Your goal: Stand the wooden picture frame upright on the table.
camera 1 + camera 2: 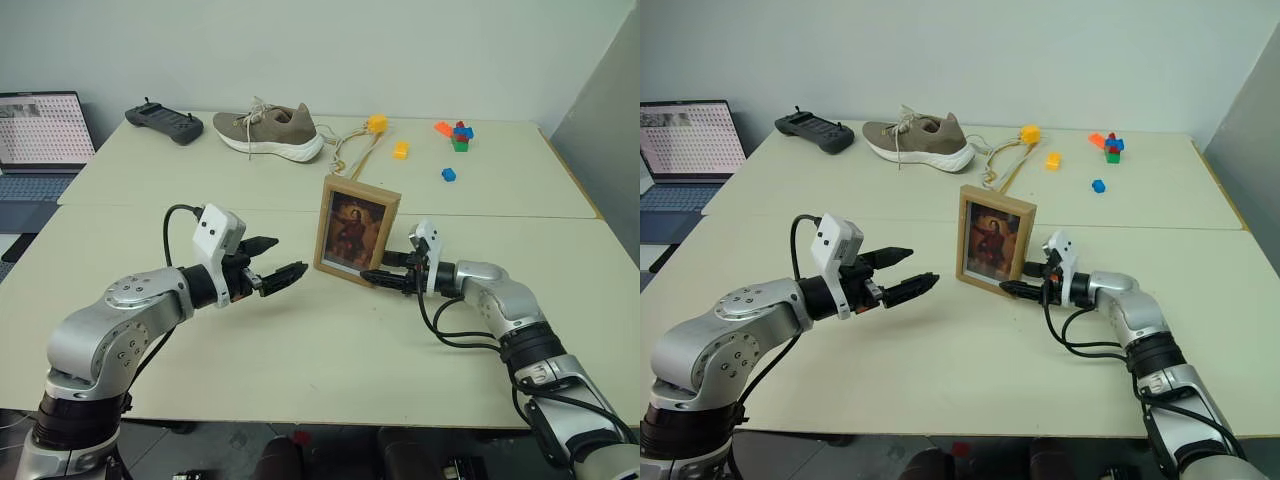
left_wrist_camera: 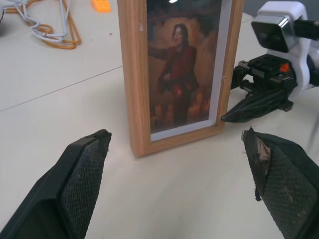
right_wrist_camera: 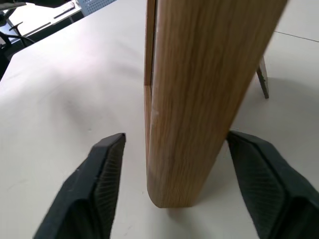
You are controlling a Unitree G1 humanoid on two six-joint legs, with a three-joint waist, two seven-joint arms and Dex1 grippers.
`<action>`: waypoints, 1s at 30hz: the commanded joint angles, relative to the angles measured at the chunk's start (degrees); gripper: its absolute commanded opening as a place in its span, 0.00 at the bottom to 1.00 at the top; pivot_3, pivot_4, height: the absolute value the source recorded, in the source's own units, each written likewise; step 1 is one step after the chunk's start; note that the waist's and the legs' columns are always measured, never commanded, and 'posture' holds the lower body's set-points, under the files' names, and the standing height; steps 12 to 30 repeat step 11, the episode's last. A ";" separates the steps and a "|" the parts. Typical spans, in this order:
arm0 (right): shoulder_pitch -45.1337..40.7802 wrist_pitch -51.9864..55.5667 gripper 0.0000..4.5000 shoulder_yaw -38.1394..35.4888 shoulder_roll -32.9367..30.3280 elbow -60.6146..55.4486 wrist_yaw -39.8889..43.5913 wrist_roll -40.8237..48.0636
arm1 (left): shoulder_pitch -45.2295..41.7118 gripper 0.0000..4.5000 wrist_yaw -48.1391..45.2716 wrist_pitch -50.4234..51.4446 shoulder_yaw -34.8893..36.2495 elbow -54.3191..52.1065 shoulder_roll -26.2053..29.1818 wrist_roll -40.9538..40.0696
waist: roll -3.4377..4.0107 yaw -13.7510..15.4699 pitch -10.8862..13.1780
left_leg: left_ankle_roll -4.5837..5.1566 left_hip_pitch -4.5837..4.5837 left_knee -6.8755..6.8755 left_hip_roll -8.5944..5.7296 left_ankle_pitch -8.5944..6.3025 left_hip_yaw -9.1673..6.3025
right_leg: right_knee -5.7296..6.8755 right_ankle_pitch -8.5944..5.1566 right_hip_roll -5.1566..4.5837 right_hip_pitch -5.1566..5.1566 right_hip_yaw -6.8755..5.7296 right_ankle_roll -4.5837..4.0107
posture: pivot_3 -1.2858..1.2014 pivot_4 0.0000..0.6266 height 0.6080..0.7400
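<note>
Left eye view: the wooden picture frame (image 1: 357, 230) stood upright on the table (image 1: 330, 350), just in front of the seam between the two tops.

Its portrait face was turned toward the robot. The right gripper (image 1: 392, 272) lay low at the frame's right edge, its fingers (image 3: 102, 184) spread to either side of that edge with a gap on each side and not touching the wood. The left gripper (image 1: 279, 265) hovered apart on the frame's left, pointing toward it, fingers (image 2: 79, 179) spread wide with nothing between them. On the far top lay a shoe (image 1: 268, 131), a black controller (image 1: 163, 122), a cord (image 1: 355, 147) and some coloured blocks (image 1: 455, 138). A laptop (image 1: 40, 135) stood off the table's far left corner.
</note>
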 commanded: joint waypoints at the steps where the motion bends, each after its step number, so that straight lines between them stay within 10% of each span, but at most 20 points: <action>1: 4.42 2.93 0.99 -5.36 -5.83 -11.34 -1.25 0.32 | -2.47 1.00 -1.69 -2.99 1.16 3.04 0.66 2.15 | 0.00 0.31 0.00 | 0.00 -0.01 0.00 0.00 0.00 0.00 | -0.02 0.00 0.00 0.00 0.00 0.00 | 0.52 0.24 1.00; 11: 13.48 17.79 0.99 -17.51 -17.79 -40.54 -7.08 9.15 | -10.24 1.00 -13.11 -8.52 0.76 19.50 8.21 7.93 | 0.01 0.11 0.01 | 0.03 0.06 -0.06 0.01 -0.02 -0.08 | -0.01 -0.01 0.15 0.00 0.03 0.00 | 0.52 0.24 1.00; 30: 13.48 17.79 0.99 -17.51 -17.79 -40.54 -7.08 9.15 | -10.24 1.00 -13.11 -8.52 0.76 19.50 8.21 7.93 | 0.01 0.11 0.01 | 0.03 0.06 -0.06 0.01 -0.02 -0.08 | -0.01 -0.01 0.15 0.00 0.03 0.00 | 0.52 0.24 1.00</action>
